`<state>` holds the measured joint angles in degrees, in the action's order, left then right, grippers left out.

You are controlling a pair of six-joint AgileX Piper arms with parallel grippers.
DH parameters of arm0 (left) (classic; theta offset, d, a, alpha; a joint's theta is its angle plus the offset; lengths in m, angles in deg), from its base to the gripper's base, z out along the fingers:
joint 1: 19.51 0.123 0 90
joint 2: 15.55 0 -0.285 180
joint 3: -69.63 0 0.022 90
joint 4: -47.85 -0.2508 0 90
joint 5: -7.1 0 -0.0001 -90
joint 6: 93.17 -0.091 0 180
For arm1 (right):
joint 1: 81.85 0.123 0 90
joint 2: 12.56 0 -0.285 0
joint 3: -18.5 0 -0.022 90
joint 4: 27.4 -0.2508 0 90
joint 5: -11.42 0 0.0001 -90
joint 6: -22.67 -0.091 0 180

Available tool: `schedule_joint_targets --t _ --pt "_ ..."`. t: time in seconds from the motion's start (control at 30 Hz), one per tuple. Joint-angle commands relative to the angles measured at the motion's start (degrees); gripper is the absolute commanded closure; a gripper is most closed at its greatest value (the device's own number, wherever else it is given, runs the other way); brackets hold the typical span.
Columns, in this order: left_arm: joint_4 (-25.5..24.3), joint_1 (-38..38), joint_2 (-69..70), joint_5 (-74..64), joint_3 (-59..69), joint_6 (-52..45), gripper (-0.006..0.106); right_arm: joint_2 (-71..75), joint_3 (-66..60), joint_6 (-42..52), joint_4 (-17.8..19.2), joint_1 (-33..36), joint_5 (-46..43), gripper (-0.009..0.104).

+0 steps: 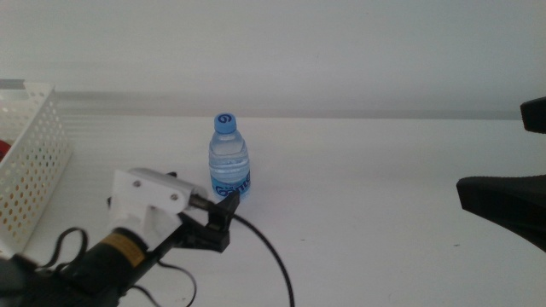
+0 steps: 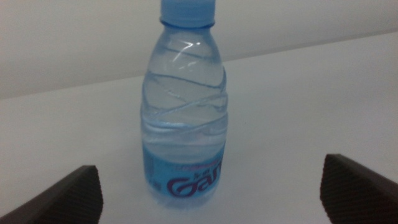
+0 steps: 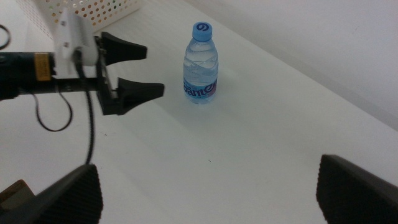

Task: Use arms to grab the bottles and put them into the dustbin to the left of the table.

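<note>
Bottle: small clear water bottle with a blue cap and blue label, upright on the table, roughly mid-table toward the left. It stands alone, touched by nothing. In the left wrist view the bottle fills the centre, water reaching about halfway up, label wrapped round its lower part. In the right wrist view the bottle stands just beyond the other arm's jaw tips.

Left gripper: the left gripper comes in from the lower left of the middle view, behind a white blocky housing with a yellow label on the arm and a black cable trailing across the table. Its jaws are spread wide and aimed at the bottle, tips just short of it, near its base. In its own wrist view the left gripper shows only the two dark jaw tips, far apart, bottle between them but further out. The right wrist view shows the left gripper side-on, both jaws parted and apart from the bottle.

Right gripper: the right gripper waits at the right side, well apart from the bottle, jaws wide. The middle view shows it as dark shapes at the right edge.

Dustbin: white perforated dustbin at the table's left edge, something red just visible inside.

Table: plain white table against a white wall.
</note>
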<state>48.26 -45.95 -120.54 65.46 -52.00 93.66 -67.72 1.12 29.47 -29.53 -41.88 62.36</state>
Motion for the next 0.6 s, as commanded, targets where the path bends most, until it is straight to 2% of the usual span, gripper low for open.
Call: schedule_joint_targets --t 0.0,0.13,0.3,0.57 --pt "-1.1 0.2 -2.5 1.8 -2.0 0.8 0.007 0.2 0.3 0.5 0.2 0.1 -0.7 0.003" --pt "-2.0 0.2 -5.2 1.5 -4.9 0.8 0.007 0.2 0.3 0.5 0.2 0.1 -0.7 0.003" --pt "0.5 0.2 -7.8 1.2 -6.9 1.1 0.007 0.2 0.3 0.5 0.2 0.1 -0.7 0.003" --pt "0.6 0.2 -10.8 -0.8 -10.7 1.1 0.007 0.2 0.3 0.5 0.2 0.1 -0.8 0.003"
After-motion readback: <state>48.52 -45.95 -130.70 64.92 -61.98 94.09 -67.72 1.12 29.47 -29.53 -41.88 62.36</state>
